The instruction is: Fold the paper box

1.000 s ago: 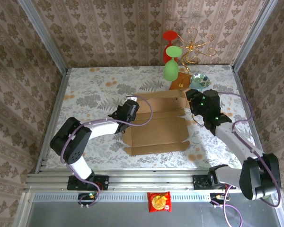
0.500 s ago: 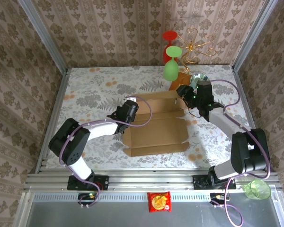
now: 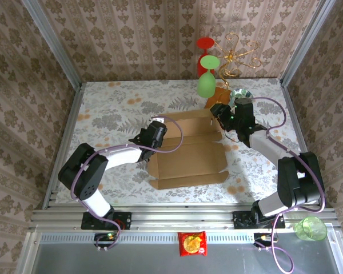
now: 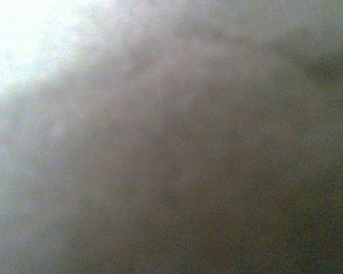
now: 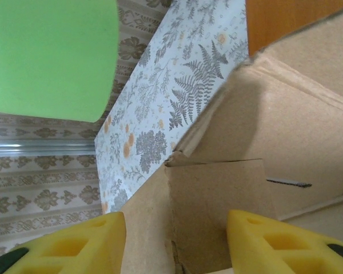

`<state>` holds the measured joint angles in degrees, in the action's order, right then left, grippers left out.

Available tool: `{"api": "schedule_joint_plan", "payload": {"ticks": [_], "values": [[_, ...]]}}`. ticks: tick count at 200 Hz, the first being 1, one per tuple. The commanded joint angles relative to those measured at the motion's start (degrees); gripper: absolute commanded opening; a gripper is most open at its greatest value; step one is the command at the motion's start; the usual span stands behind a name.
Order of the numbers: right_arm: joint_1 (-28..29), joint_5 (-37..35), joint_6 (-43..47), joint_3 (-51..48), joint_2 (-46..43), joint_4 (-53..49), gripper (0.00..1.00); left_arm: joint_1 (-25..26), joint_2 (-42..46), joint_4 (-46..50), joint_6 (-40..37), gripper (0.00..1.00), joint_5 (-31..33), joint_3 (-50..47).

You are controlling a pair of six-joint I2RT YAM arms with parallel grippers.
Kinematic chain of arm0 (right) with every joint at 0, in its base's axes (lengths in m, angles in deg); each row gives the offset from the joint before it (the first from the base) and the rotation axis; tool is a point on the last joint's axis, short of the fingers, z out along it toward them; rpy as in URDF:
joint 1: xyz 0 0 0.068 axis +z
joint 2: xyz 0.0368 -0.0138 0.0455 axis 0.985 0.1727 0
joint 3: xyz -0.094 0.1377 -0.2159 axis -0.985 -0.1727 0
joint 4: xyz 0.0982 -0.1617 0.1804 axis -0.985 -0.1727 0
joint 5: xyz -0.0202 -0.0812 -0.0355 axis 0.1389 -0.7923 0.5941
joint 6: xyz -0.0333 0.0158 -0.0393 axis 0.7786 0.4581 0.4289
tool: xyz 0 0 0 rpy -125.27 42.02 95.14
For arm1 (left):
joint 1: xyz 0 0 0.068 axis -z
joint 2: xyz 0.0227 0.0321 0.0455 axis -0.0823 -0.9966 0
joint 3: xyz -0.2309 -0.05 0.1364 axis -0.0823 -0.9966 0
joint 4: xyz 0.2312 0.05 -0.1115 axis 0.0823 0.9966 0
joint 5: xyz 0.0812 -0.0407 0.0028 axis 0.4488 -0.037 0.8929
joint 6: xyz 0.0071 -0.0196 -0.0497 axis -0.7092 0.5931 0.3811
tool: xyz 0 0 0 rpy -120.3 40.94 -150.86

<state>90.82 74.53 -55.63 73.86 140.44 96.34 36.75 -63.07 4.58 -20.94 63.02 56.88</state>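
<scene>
From above, the paper box (image 3: 190, 149) is lying opened out on the flowered table (image 3: 108, 108), with low walls partly raised. The left gripper (image 3: 159, 130) is sitting at the box's left edge, the cardboard just past its fingertips. Whether its fingers are spread or closed cannot be told from here. The right gripper (image 3: 219, 110) is reaching to the box's far right corner, its tips touching the raised wall there. An orange-brown packet (image 3: 217, 97) is standing and a green cup (image 3: 206, 84) is hanging just beyond those tips.

The left wrist camera is giving a blurred brown-grey field, paler toward the upper left. Nothing in it can be made out.

In the right wrist camera, the right gripper (image 5: 174, 251) is holding its yellow fingers (image 5: 68, 245) wide apart. An upright flap of the paper box (image 5: 308, 125) is standing in the gap between them, touching neither pad as far as can be seen. The box corner is rising just ahead of the fingers. The green cup (image 5: 51, 57) is hanging out of focus beyond the left finger. The orange-brown packet (image 5: 286, 17) is cut off at the top edge.
</scene>
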Motion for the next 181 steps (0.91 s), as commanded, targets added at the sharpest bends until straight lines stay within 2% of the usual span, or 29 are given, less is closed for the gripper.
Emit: {"api": "schedule_joint_plan", "payload": {"ticks": [1, 58, 77, 113, 122, 149, 181], "values": [[0.74, 1.72, -3.94, -1.1, 0.8, 4.08, 0.43, 0.01, 0.88, 3.32, -3.74, 0.0, -0.33, -0.77], [0.83, 0.47, -7.8, -1.22, -0.39, 4.32, 0.27, -0.16, 0.78, 3.2, -4.01, 0.0, -0.38, -0.59], [0.81, -0.05, -8.89, -1.41, -0.85, 4.29, 0.25, -0.09, 0.72, 3.27, -4.05, 0.0, -0.24, -0.38], [-1.28, -2.9, -5.07, -3.17, -5.36, -2.0, 0.46, -0.33, 0.77, 3.48, -3.9, 0.0, -0.07, -0.21], [-2.43, -4.78, -4.24, -5.62, -9.88, -3.33, 0.49, -0.33, 1.09, 3.63, -3.95, 0.0, -0.16, -0.28], [-6.15, -6.59, -2.56, -14.15, -18.37, -6.3, 0.52, -0.41, 1.88, 3.72, -4.14, 0.0, -0.25, -0.7], [-4.07, -7.17, 2.73, -17.62, -16.85, -8.98, 0.51, -0.45, 2.26, 4.07, -3.94, 0.0, -0.5, -0.91]]}}
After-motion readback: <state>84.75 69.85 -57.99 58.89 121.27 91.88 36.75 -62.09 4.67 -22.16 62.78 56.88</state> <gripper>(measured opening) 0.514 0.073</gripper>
